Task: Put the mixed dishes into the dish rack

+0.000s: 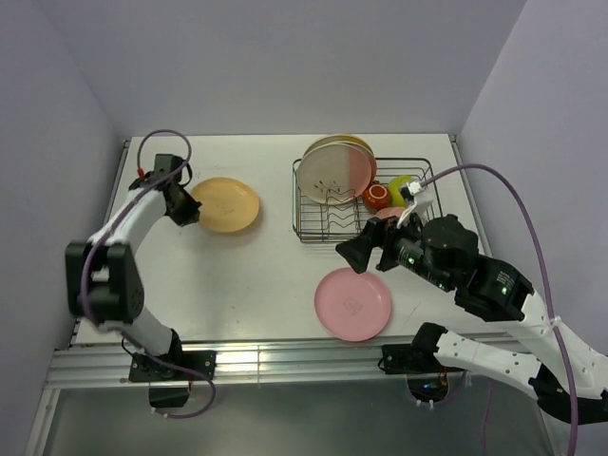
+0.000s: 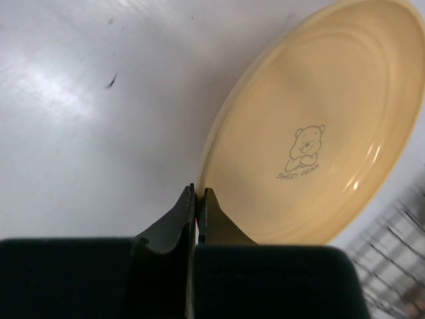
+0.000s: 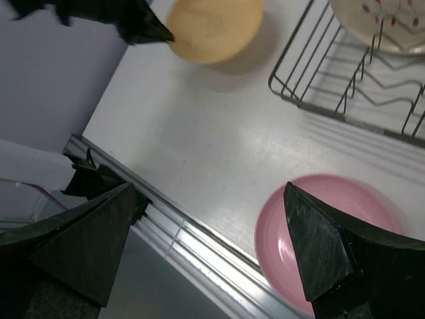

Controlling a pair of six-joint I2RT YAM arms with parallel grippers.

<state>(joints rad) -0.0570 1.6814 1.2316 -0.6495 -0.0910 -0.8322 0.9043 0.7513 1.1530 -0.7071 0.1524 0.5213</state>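
Nearest to the arm bases, a pink plate (image 1: 352,303) lay flat on the white worktop (image 1: 247,275), close to its front edge. The right pincer (image 1: 353,252) hung over the plate's far rim, between the plate and the dish rack (image 1: 328,237). In the right wrist view its two fingers stood widely apart with nothing between them, and the pink plate showed underneath, partly behind the right finger, without touching it. Farther back on the left side, a yellow-orange plate (image 1: 226,204) was held above the worktop, well apart from the rack. The left pincer (image 1: 190,211) was at this plate's left edge. In the left wrist view its fingers (image 2: 182,216) were pressed almost together and clenched on the thin rim of the plate, and a small bear drawing was visible in the plate's middle. At the far right stood the dish rack, a dark wire basket. Inside it, a cream-and-pink plate (image 1: 334,173) stood upright between the prongs on the left side, and the edge of another plate was just behind it. To the right of them in the rack were a dark red mug (image 1: 376,197) and, just beside it, a lime-yellow bowl (image 1: 401,187), which was partly hidden by the right arm.
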